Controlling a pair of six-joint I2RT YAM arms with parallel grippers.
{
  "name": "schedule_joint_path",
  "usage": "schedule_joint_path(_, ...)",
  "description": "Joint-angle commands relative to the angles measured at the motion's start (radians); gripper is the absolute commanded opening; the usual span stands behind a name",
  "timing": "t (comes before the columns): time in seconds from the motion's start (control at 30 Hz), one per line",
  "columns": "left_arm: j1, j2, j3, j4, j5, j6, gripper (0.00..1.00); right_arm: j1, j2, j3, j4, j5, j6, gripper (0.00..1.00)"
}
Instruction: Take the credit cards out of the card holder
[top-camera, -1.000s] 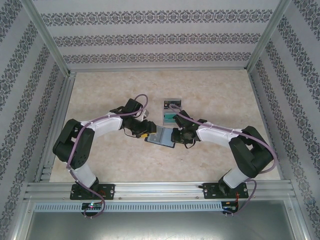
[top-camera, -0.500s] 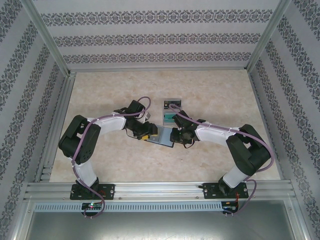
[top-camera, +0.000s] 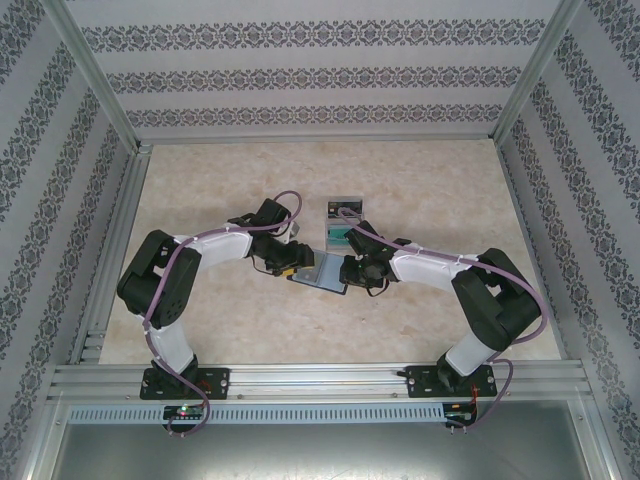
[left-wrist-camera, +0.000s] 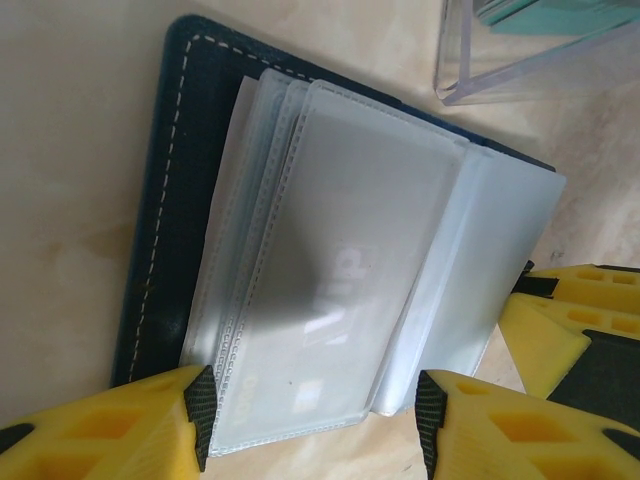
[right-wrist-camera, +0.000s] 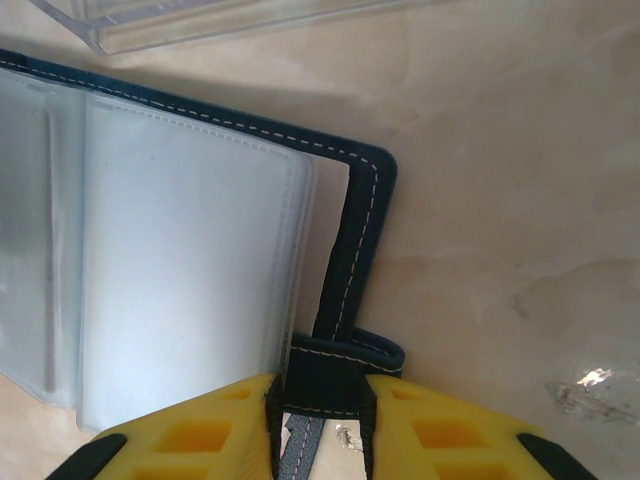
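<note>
Card holder (left-wrist-camera: 160, 220) open — right gripper (right-wrist-camera: 320, 400) clamps tab (right-wrist-camera: 345, 352), left gripper (left-wrist-camera: 315, 412) spread astride sleeves (left-wrist-camera: 340, 250) (box (left-wrist-camera: 500, 80) holds teal cards (left-wrist-camera: 560, 18)).

The card holder (top-camera: 322, 272) lies open near the middle of the desk (top-camera: 450, 180), a little toward the near edge. Its sleeves (left-wrist-camera: 340, 250) rest on its inner face, fanned one over another. Just behind the holder, toward the far edge, stands a box (top-camera: 343, 212) with credit cards (left-wrist-camera: 560, 15) inside it. The left end effector (top-camera: 297, 268) sits at the holder's left side, with the sleeves between its fingers (left-wrist-camera: 160, 420). The right end effector (top-camera: 348, 270) sits at the holder's right side, its fingers (right-wrist-camera: 430, 430) on either side of the clasp tab (right-wrist-camera: 335, 375) and touching it. The two arms reach in from the near edge, one on each side of the holder.
</note>
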Motion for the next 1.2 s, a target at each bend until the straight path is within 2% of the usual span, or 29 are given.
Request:
schedule_joint_path(0.0, -0.026, 0.029, 0.024, 0.011, 0.030, 0.019, 0.58, 0.009, 0.034, -0.012, -0.012, -0.018, 0.003, 0.30)
schedule_joint_path(0.27, -0.057, 0.032, 0.013, 0.093, 0.105, -0.018, 0.57, 0.012, 0.035, -0.013, -0.011, -0.021, 0.004, 0.29)
schedule_joint_path(0.47, -0.074, 0.012, 0.030, 0.116, 0.129, -0.032, 0.60, 0.011, 0.032, -0.020, -0.005, -0.020, 0.011, 0.29)
schedule_joint_path(0.6, -0.082, 0.005, 0.049, 0.106, 0.135, -0.026, 0.75, 0.012, 0.026, -0.029, 0.005, -0.021, 0.021, 0.29)
schedule_joint_path(0.73, -0.087, -0.006, 0.059, 0.099, 0.137, -0.023, 0.81, 0.006, 0.008, -0.047, 0.021, -0.015, 0.036, 0.30)
schedule_joint_path(0.9, -0.087, -0.026, 0.071, 0.051, 0.099, -0.004, 0.86, -0.015, -0.079, -0.093, 0.036, 0.035, 0.061, 0.30)
schedule_joint_path(1.03, -0.068, -0.054, 0.071, -0.009, 0.030, 0.022, 0.87, -0.048, -0.194, -0.121, 0.017, 0.080, 0.063, 0.30)
schedule_joint_path(1.17, -0.033, -0.077, 0.063, -0.029, 0.018, 0.038, 0.86, -0.058, -0.283, -0.118, 0.018, 0.088, 0.053, 0.31)
